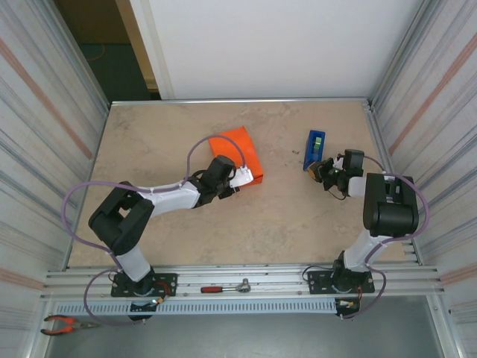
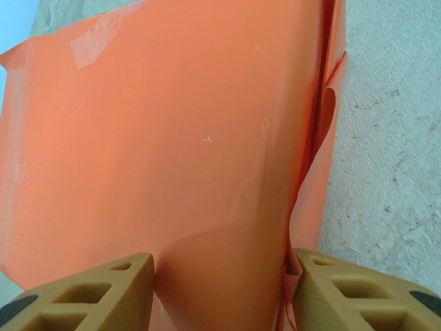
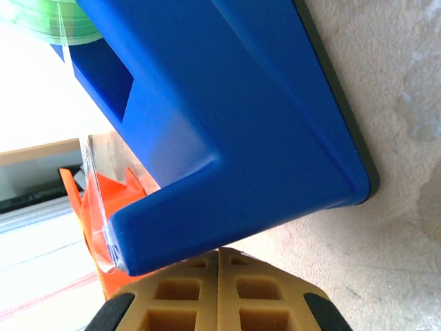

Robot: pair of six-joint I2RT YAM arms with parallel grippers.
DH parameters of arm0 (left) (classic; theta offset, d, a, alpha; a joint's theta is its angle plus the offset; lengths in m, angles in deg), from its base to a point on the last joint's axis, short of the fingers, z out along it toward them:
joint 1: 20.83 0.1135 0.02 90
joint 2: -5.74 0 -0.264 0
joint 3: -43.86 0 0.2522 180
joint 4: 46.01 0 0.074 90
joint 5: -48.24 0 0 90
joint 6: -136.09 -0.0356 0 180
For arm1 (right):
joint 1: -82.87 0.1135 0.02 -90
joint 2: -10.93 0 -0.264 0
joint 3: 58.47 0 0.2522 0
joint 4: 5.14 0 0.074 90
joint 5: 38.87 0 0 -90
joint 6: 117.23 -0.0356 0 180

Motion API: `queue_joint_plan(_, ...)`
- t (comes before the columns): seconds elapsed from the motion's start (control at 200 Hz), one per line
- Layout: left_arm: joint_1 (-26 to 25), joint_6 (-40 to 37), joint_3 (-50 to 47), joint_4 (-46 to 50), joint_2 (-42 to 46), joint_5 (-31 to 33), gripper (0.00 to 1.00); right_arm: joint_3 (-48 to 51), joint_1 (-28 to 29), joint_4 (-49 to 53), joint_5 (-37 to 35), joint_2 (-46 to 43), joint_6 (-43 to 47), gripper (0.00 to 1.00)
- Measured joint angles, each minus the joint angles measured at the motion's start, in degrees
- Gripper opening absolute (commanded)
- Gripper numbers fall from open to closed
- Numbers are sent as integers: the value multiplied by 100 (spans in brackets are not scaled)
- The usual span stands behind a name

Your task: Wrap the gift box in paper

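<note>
We see left end effector (image 1: 244, 178) well left of blue tape dispenser (image 1: 314, 149), fingers (image 2: 89, 293) clamped either side of orange paper (image 1: 237, 151). Paper sits folded into bundle on table (image 1: 186, 224), left of dispenser, well apart from it. Clear tape strip (image 2: 96, 41) stuck on paper's face. We see right end effector (image 1: 322, 170) just beside dispenser's near end, fingers (image 3: 172, 296) pressed together, holding nothing.

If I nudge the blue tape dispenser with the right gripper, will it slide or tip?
Likely slides: the tape dispenser sits on a long base on the smooth table. It's narrow, so a sideways push might tip it. Rigid-looking plastic shouldn't flex.
</note>
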Motion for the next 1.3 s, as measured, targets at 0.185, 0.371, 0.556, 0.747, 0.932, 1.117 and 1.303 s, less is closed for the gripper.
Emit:
queue_joint_plan(0.185,-2,0,0,-2,0,2,52,155,28,83,0,-267,-55,0)
queue_joint_plan(0.371,-15,0,0,-2,-2,39,52,422,61,240,-4,-728,-52,0)
queue_joint_plan(0.556,-15,0,0,-2,-2,42,52,748,140,684,-4,-1027,37,0)
queue_joint_plan(0.747,-15,0,0,-4,-2,42,52,831,140,977,-22,-1384,238,0)
queue_joint_plan(0.932,-15,0,0,-4,-2,42,52,831,317,1235,-44,-1692,619,0)
queue_joint_plan(1.117,-15,-2,0,-2,-2,42,52,826,914,1408,-101,-2081,1152,0)
queue_joint_plan(1.303,-15,-2,0,-4,-2,42,52,828,1598,1281,-107,-2330,1801,0)
